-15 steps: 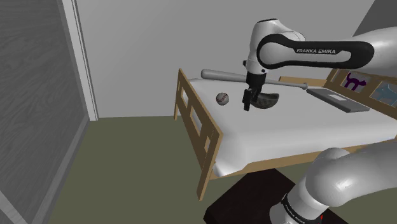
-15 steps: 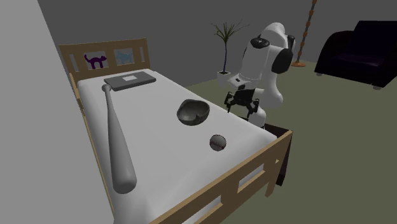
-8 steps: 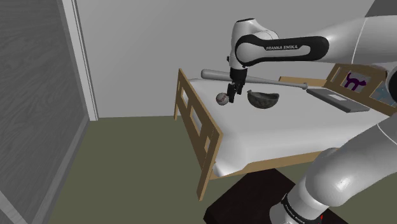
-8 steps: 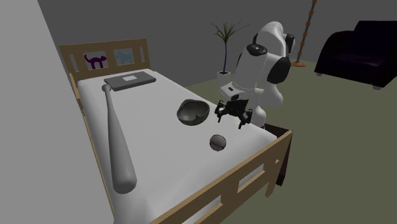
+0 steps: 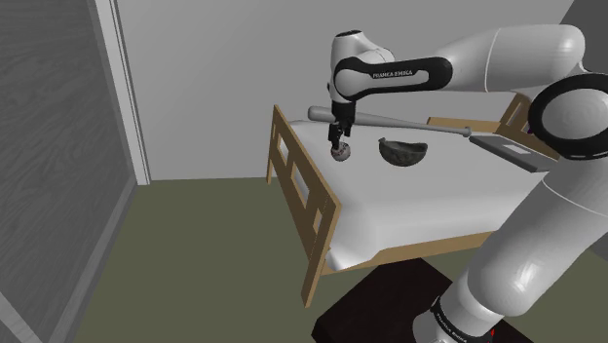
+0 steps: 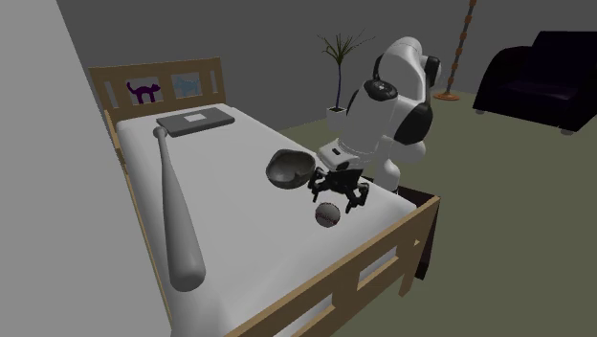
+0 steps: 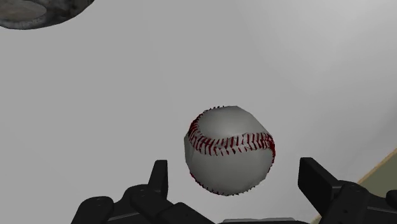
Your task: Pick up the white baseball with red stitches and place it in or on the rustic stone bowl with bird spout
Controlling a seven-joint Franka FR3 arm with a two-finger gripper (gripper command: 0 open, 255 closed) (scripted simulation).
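Your gripper (image 5: 338, 137) (image 6: 337, 192) (image 7: 235, 170) hangs just above the ball (image 5: 340, 152) (image 6: 328, 216) (image 7: 230, 150), and it is wide open and holds nothing. In the wrist view you can see its two black fingers (image 7: 158, 173) standing far apart. The ball sits in the gap between them, and neither finger touches it. The ball is greyish white with red stitches, and it lies on the white bed (image 5: 409, 207) (image 6: 239, 222), near the foot end with the wooden rail. The bowl (image 5: 403, 152) (image 6: 290, 169) (image 7: 37, 11) is dark grey and looks like rough stone. It sits on the bed near the ball but not touching it, a bit more toward the headboard (image 5: 516, 115) (image 6: 163, 86). A long grey bat (image 5: 409, 123) (image 6: 177, 211) lies along the far side of the bed by the wall. A flat grey laptop (image 5: 516, 154) (image 6: 196, 120) lies shut close to the headboard, which has a purple cat picture (image 5: 542, 124) (image 6: 142, 92) on it. On the white arm (image 5: 458, 68) you can read the words FRANKA EMIKA in white letters on a black band. In the second exterior view a plant (image 6: 341, 48) and a dark armchair (image 6: 545, 77) stand on the floor behind the robot. The dark stand (image 5: 380, 302) sits next to the bed.
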